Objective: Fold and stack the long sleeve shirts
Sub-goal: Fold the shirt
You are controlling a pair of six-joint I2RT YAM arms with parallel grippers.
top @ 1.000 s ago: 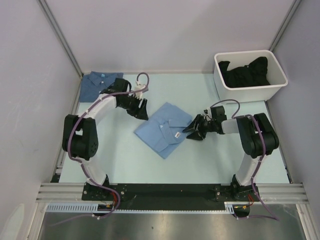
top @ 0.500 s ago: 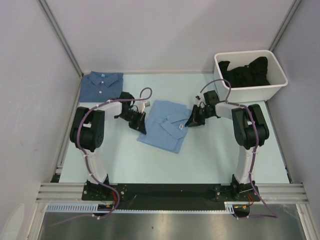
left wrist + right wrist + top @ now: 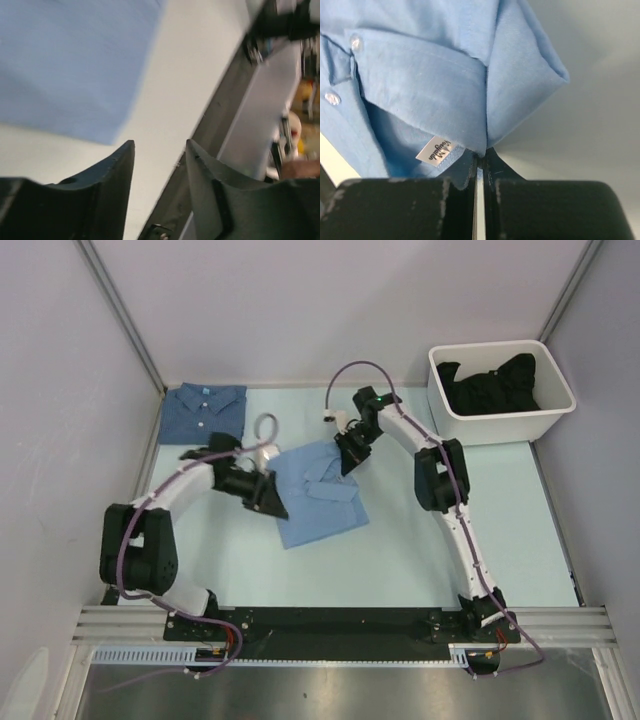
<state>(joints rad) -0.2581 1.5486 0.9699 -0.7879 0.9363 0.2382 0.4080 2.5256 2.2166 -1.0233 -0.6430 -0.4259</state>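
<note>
Between the closed fingers of the right pincer (image 3: 349,448) we see the collar edge of the light blue shirt (image 3: 318,498) pinched tight. The folded cloth trails from it toward the near edge of the table (image 3: 480,520), its long axis running roughly that way. The left pincer (image 3: 270,496) sits at the shirt's opposite side, jaws parted around nothing, cloth just beside its tips. The denim shirt (image 3: 205,410) lies folded beyond the left pincer, well apart from the right; we judge the left arm nearer it, so stacking means hauling leftward
</note>
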